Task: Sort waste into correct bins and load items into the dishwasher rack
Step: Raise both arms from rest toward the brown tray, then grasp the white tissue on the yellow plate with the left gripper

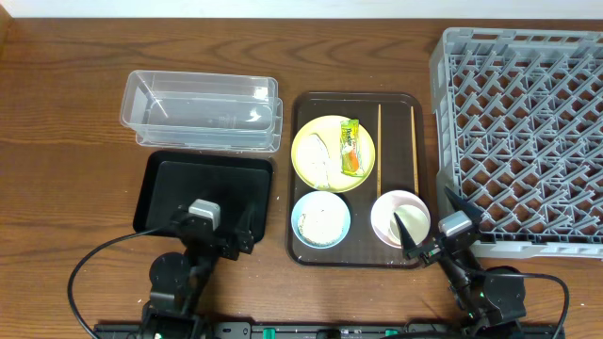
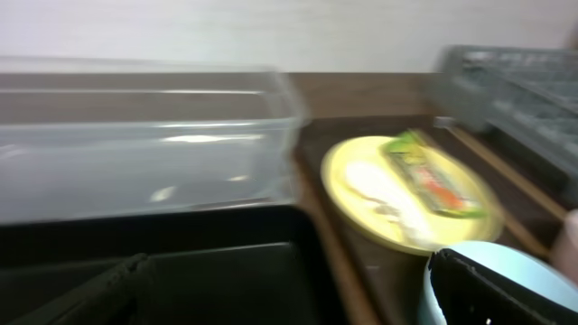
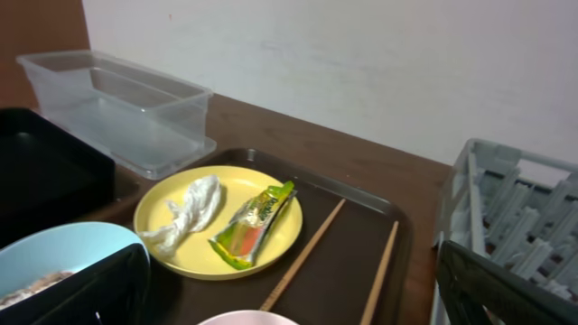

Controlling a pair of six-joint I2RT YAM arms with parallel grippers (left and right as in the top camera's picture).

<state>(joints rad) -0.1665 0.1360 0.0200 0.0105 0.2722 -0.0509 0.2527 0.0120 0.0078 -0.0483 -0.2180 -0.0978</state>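
Observation:
On the brown serving tray [image 1: 303, 247] a yellow plate [image 1: 330, 169] holds a green-orange wrapper [image 1: 350, 148] and crumpled white paper [image 1: 316, 151]; all three also show in the right wrist view: plate [image 3: 280, 236], wrapper [image 3: 253, 226], paper [image 3: 185, 209]. Two chopsticks [image 1: 380, 151] [image 1: 414, 149] lie to the plate's right. A light blue bowl [image 1: 321, 218] holds rice. A pinkish bowl [image 1: 399, 217] sits beside it. No cup shows. My left gripper [image 1: 212, 226] is open over the black tray's [image 1: 207, 184] near edge. My right gripper [image 1: 431, 218] is open by the pinkish bowl.
The clear tub [image 1: 200, 111] stands behind the black tray at the back left. The grey rack [image 1: 523, 132] fills the right side, its near left corner close to my right gripper. Bare wooden table lies at the far left.

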